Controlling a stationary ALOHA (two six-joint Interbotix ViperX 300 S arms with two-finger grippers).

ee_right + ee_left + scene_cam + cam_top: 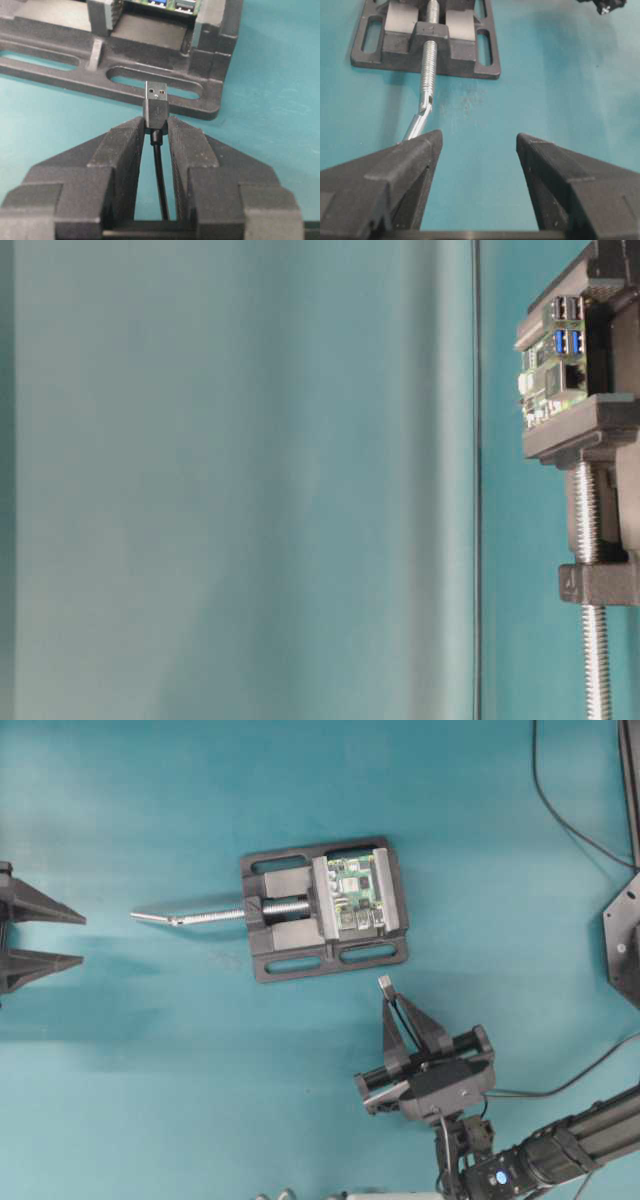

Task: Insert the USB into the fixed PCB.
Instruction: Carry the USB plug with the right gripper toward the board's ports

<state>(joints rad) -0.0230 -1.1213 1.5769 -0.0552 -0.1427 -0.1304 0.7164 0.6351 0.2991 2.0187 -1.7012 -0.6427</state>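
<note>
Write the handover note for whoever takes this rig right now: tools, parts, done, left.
Left tool: open, empty, parked at the table's left edge, facing the silver screw rod of the black slotted vise.
Right tool: shut on the small dark USB plug, metal tip sticking out toward the vise, thin cable running back between the fingers.
Small green circuit board: clamped between grey jaws.
Done: plug picked up.
Left: align with a board port, push in.
</note>
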